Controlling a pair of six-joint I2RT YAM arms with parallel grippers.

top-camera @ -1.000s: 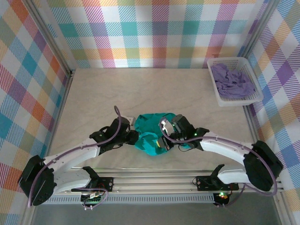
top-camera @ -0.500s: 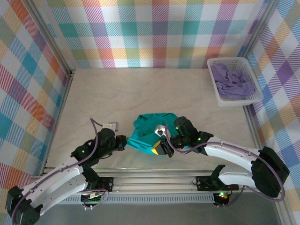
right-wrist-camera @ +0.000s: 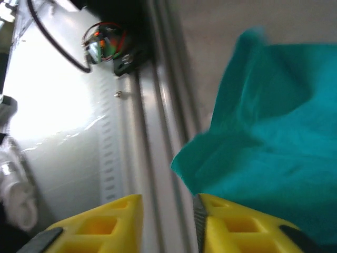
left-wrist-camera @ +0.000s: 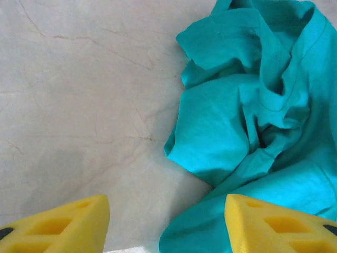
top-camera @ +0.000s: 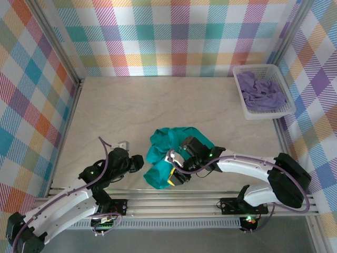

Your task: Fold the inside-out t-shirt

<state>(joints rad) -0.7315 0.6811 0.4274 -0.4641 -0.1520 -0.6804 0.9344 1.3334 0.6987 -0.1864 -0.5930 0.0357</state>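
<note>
From above, the inside-out t-shirt (top-camera: 167, 150) lies in a crumpled teal heap at the near middle of the counter (top-camera: 158, 105); I'd judge no fold is made, so all the folding is left. Left wrist view: the left pincer (left-wrist-camera: 166, 205) gapes wide and empty, with creased cloth to its right. Right wrist view: the right pincer (right-wrist-camera: 168, 205) is slightly parted, a rumpled edge beyond its tips and nothing pinched.

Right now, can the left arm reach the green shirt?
Probably yes. The left claw is open and sits right beside the shirt. There is just a bit of bare table between them and nothing blocking the way. A short push should get it there.
</note>
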